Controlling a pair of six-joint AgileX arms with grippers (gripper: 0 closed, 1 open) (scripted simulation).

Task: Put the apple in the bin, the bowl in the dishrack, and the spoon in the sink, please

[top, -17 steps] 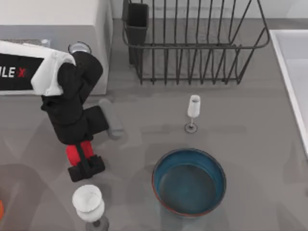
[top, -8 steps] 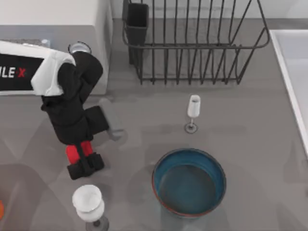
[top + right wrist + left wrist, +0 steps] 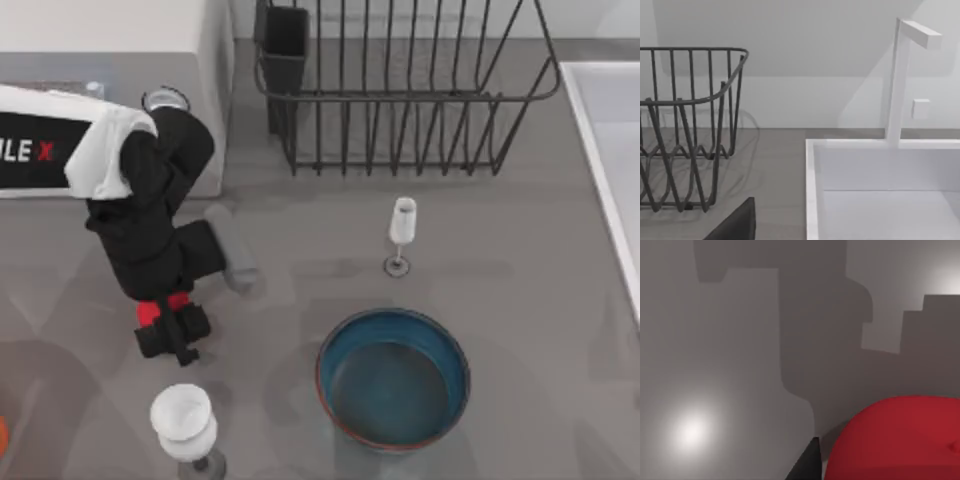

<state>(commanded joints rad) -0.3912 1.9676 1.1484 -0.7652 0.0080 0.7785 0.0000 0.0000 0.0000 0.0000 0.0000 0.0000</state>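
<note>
Apple [image 3: 150,313] first, and the left pincer [image 3: 172,335] is right on it at the left side of the bench [image 3: 520,250], fingers closed narrow around the red fruit so just a sliver of red peeks out under the black wrist. From the left wrist view the apple [image 3: 900,440] sits hard against one dark finger [image 3: 807,465], with grey surface beyond; whether it has left the bench I cannot tell. That grip from above makes sense, I'd say: a small rounded thing is easiest pinched across its middle.

Close by, a tall white glass [image 3: 183,422] stands just below the pincer, so any lift wants to go straight up to keep clear of it. A second, slimmer glass [image 3: 401,232] stands between the bowl [image 3: 393,377] and the dishrack [image 3: 400,90].

Bowl is upright and untouched, near the front middle of the bench, well apart from the rack behind it. Sink [image 3: 610,130] lies along the right edge; the right wrist view looks across its white rim [image 3: 812,190] toward the rack [image 3: 685,125].
</note>
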